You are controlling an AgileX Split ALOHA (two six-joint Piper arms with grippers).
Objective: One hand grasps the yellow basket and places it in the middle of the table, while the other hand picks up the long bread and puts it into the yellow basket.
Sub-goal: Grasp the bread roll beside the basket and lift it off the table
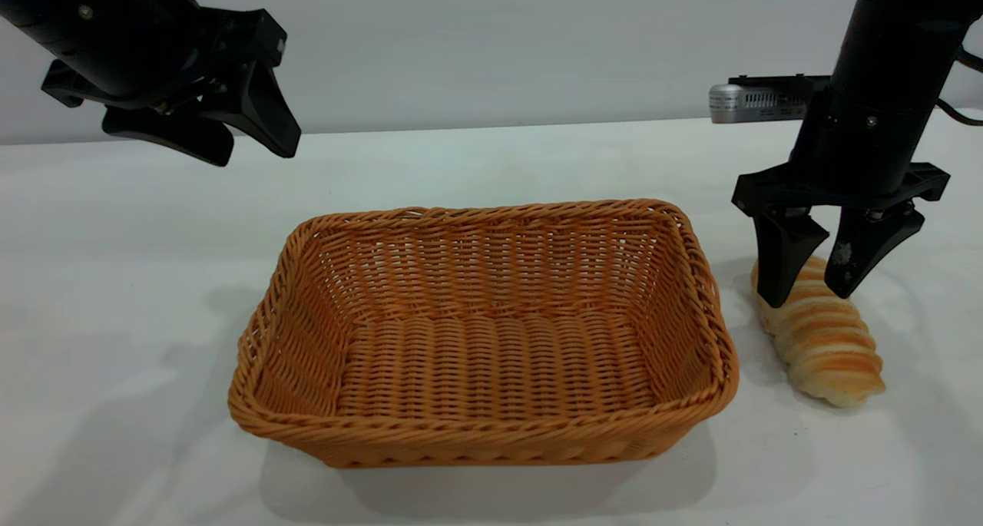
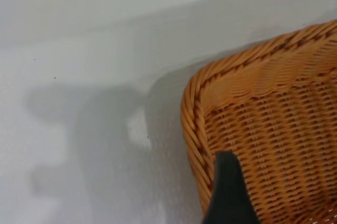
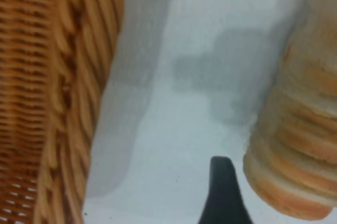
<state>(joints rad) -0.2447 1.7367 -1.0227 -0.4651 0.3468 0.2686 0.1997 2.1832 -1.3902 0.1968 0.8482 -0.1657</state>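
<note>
The bread (image 1: 820, 332) lay on the table (image 1: 115, 280) just right of the basket (image 1: 491, 334), its long axis running from the far end toward the camera; the right gripper (image 1: 814, 292) hung over the loaf's middle, fingers apart and astride it across that axis, so a short descent looked enough to grip it. The left gripper (image 1: 253, 146) was raised above the table's far left, fingers apart, well clear of the empty basket, and the farther of the two from the bread.
</note>
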